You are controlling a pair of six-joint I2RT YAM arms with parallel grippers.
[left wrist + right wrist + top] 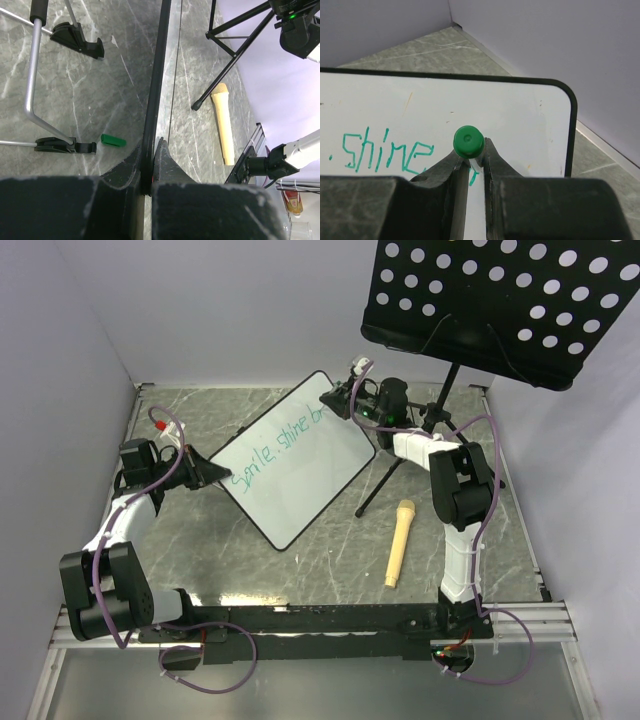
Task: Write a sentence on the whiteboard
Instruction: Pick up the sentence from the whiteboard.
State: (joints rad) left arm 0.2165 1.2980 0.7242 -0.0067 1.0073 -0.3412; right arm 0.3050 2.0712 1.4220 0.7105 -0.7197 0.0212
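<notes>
The whiteboard (300, 480) sits in the middle of the overhead view, turned diagonally on the marbled counter (330, 560), with one rounded corner toward the upper right. The left fingers (205, 472) are clenched on its thin black frame at the left edge. The left wrist view shows that frame pinched between them, running straight up the picture. To the left of the frame in that view, a bent metal wire leg (31, 80) with black feet rests on the counter. A small green cap (112, 141) lies just beside the lower foot.

The sentence (280, 448) runs in teal along the board's upper edge and reads "Smile. shine br" (the last letters sit by the marker). The right fingers (343, 400) are at the board's upper right corner, clamped on a green marker (468, 141). Its round back end faces the right wrist camera. Its tip is hidden, so whether it touches the board cannot be told.

A black perforated music stand (500, 300) fills the upper right. A tan toy microphone (398, 542) lies on the counter at lower right, apart from the board.
</notes>
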